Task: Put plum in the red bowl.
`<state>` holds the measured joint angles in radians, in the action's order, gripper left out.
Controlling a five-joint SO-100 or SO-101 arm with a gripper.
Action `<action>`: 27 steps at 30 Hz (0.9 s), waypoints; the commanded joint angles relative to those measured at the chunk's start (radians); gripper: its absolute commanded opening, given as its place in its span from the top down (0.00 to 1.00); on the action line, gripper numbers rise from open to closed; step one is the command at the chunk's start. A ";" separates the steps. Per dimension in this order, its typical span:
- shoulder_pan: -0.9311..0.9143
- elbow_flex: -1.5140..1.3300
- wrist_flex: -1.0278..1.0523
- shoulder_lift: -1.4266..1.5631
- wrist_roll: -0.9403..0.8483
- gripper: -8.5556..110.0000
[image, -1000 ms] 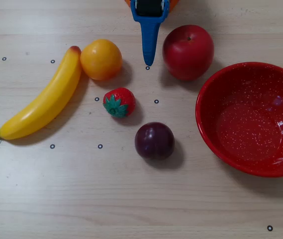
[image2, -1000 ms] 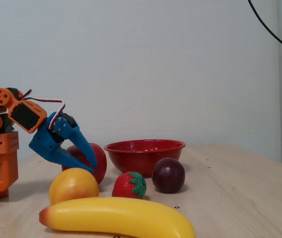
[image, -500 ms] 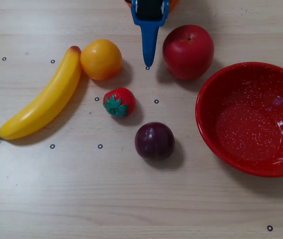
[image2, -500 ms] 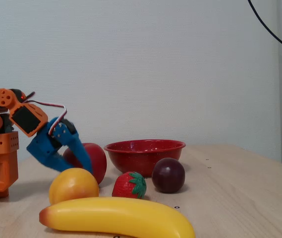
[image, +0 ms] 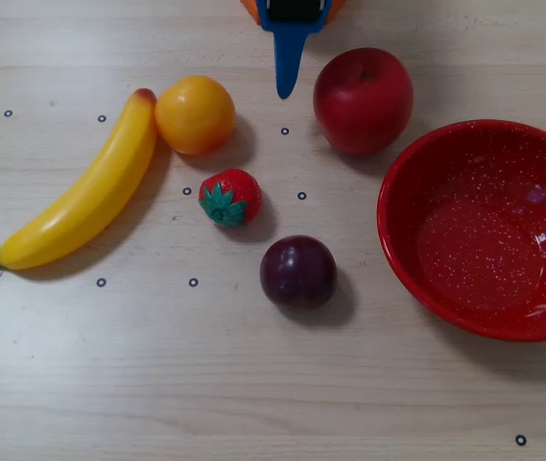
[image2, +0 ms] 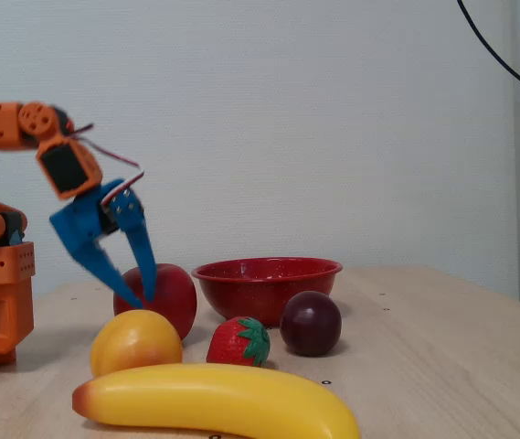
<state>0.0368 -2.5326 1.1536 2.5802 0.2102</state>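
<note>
Pincer [image2: 134, 300] raised off the desk [image: 253, 384], fingers slightly spread, holding nothing, tips in front of the apple [image2: 170, 294]. Plum [image: 297, 272] on desk between strawberry [image: 229, 197] and bowl [image: 484, 230], touching neither.

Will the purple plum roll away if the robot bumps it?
Probably yes. The plum is round and sits free on the flat table, touching nothing, so a nudge would likely roll it. Its glossy skin looks smooth, so it may slip between the fingers unless they squeeze it across its middle.
</note>
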 commanded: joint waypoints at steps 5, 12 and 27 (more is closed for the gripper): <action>0.002 0.336 0.121 -0.190 0.020 0.93; -0.011 0.609 0.215 -0.445 -0.043 0.76; -0.023 1.175 0.337 -1.075 -0.118 0.48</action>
<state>0.0353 -1.4726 1.4956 1.5002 0.1104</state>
